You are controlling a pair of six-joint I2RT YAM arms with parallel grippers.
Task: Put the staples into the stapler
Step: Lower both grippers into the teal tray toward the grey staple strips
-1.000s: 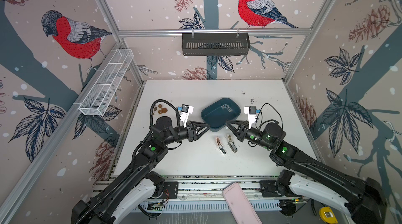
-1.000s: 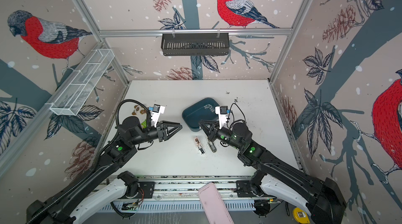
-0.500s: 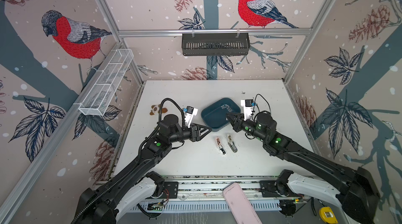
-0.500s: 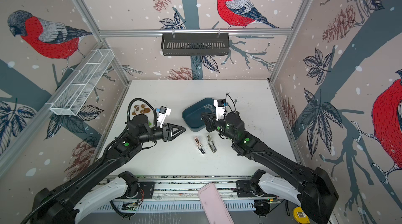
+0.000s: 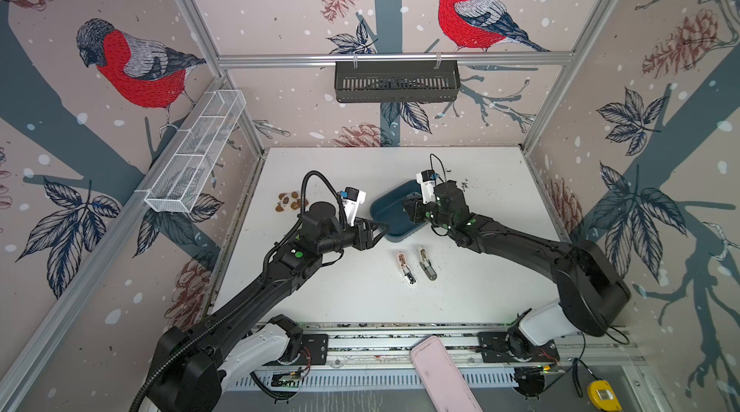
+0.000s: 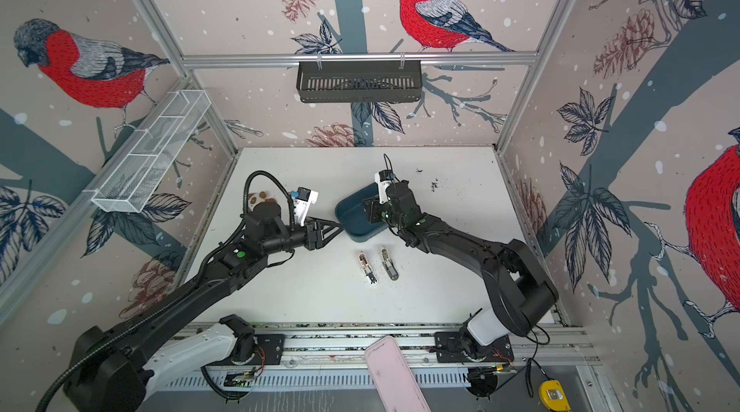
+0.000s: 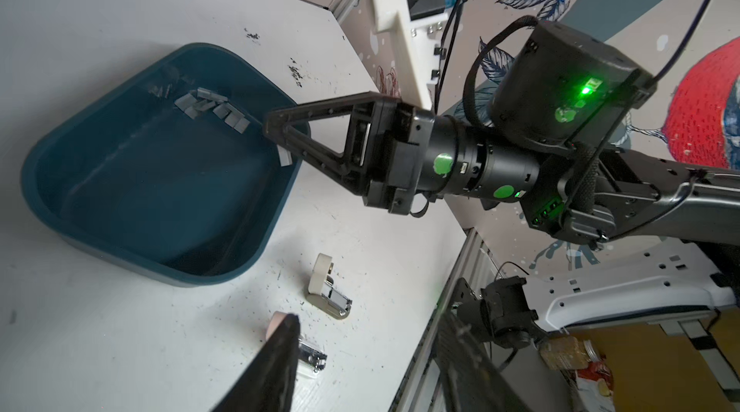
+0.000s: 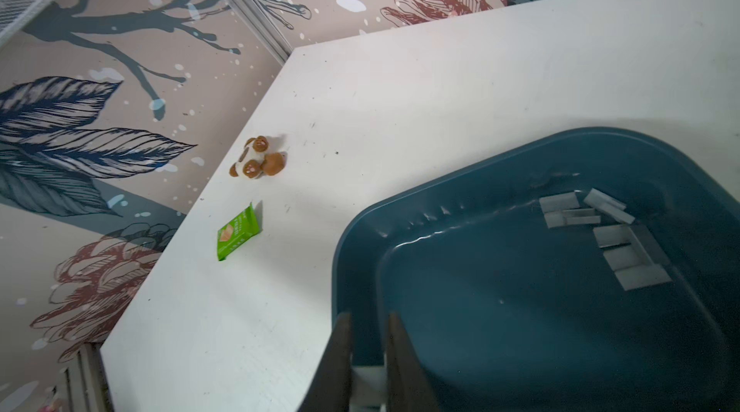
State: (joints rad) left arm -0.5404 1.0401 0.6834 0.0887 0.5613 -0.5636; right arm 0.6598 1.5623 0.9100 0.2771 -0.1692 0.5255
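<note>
Right end effector (image 7: 276, 137) clenched on one staple strip (image 7: 284, 156) by the rim of the blue tray (image 7: 120, 256); other staples (image 7: 212, 107) lie inside. Left end effector (image 5: 378, 228) released, empty. We judge pickup done; next, carry the strip to the stapler (image 5: 427, 264) on the worktop (image 5: 340, 290), aligned with its channel.

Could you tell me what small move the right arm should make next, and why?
Probably keep the right gripper over the blue tray and bring it a little left, toward the left gripper: it pinches one staple strip at its tips, and the left gripper is empty and coming to meet it.
</note>
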